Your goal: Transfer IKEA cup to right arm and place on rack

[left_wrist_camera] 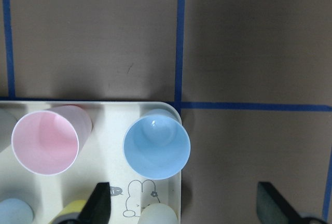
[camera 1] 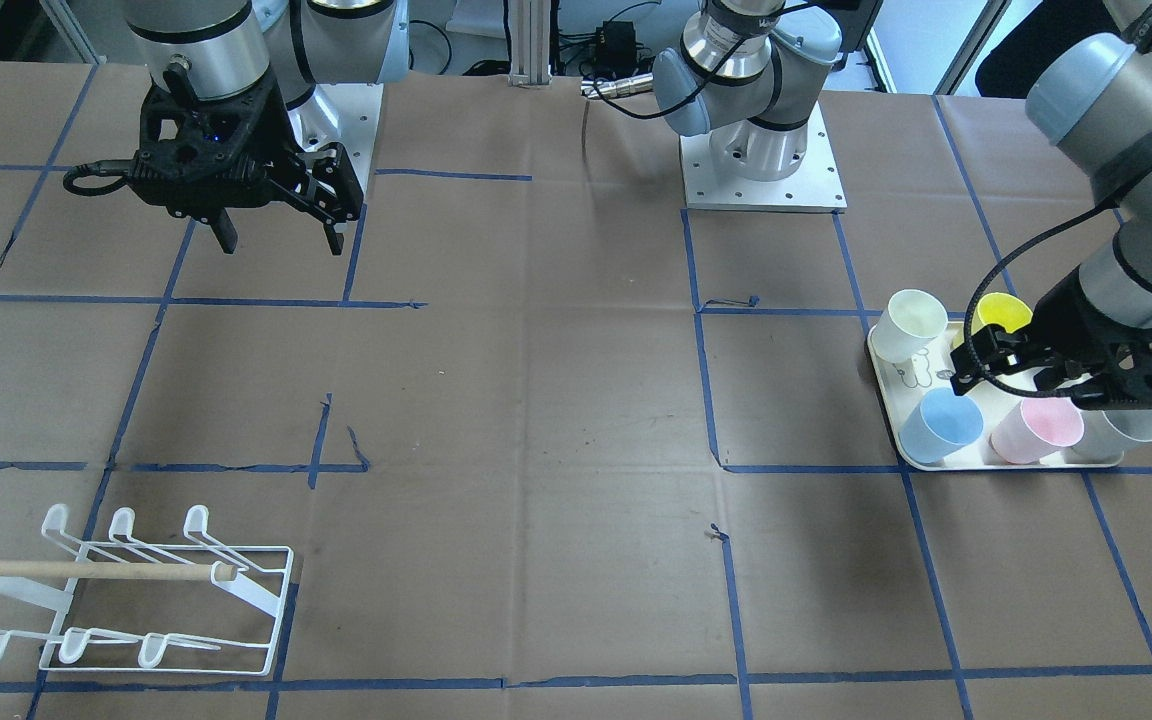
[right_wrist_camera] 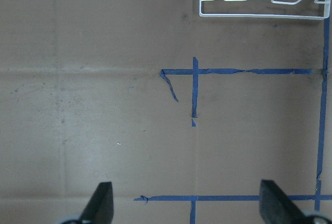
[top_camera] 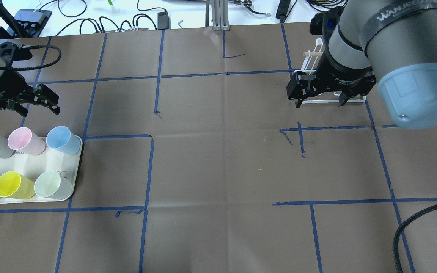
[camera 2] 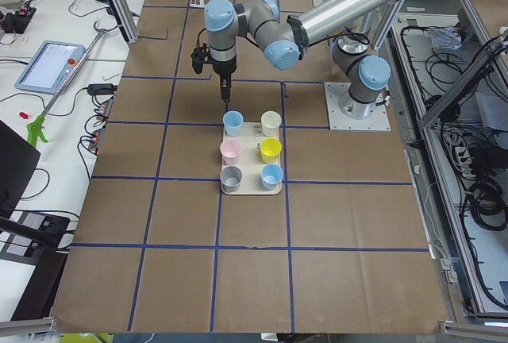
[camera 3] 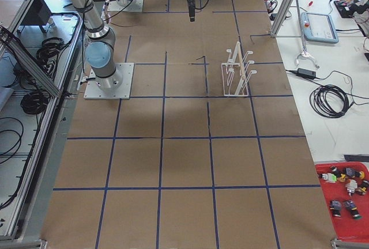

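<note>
Blue cup (left_wrist_camera: 156, 143) below, apart from wide-open, empty left fingers (left_wrist_camera: 99, 204); right fingers (right_wrist_camera: 101, 204) equally wide, empty

The right arm (top_camera: 355, 41) and the left arm (camera 1: 1141, 270) are silver-grey tubes with rounded pale blue joint caps (top_camera: 415, 94). The right one wears a black strap (top_camera: 404, 11) lettered in white. The right gripper (camera 1: 282, 240) and left gripper (top_camera: 40, 110) are black and angular, a braided black cable (camera 1: 1021, 250) trails along the left arm, and the bases stand on square pale plates (camera 1: 764, 185) dotted with screws.
</note>
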Tool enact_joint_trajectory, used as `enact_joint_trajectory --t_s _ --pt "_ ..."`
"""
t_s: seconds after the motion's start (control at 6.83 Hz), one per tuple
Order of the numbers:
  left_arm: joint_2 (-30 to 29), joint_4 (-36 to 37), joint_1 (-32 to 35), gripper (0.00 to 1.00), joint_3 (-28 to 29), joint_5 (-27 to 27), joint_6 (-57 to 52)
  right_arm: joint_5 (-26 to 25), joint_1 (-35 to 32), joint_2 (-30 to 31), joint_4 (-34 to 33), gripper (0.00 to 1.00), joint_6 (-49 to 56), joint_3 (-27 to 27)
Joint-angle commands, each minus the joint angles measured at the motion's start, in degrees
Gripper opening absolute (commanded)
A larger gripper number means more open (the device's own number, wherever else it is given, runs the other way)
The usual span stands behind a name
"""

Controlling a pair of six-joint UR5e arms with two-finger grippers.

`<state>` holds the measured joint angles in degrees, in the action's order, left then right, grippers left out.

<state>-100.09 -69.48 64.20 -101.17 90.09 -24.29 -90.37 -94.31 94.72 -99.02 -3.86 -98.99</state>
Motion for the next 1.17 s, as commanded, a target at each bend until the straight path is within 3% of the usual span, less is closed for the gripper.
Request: enact_joint_trajectory --t_s 0.0,0.15,0.44,0.73,0.88,1.03 --pt "-1.25 11.06 0.13 1.0 -8.39 0.0 -0.05 0.02 0.0 -0.5 -1.51 1.0 -0.18 -0.15" --pt "-1.95 16.08 0.13 1.0 -12.17 0.08 0.04 0.02 0.0 -1.11 -5.44 1.0 -0.35 -1.02" --pt "-3.27 17.27 0.13 1.0 -14.23 0.0 0.12 1.07 -0.17 -1.56 -23.67 1.0 -6.55 -8.63" --pt "-3.27 17.09 0.04 1.0 -14.49 0.69 0.13 11.57 -0.18 -1.56 -40.99 1.0 -17.34 -15.85" --pt "-3.18 17.09 0.04 0.87 -14.32 0.87 -0.14 15.97 -0.18 -1.65 -46.3 1.0 -24.89 -17.27" --pt "-3.18 17.09 0.04 0.58 -14.06 0.96 -0.49 18.28 -0.18 -1.56 -49.75 1.0 -30.62 -18.33"
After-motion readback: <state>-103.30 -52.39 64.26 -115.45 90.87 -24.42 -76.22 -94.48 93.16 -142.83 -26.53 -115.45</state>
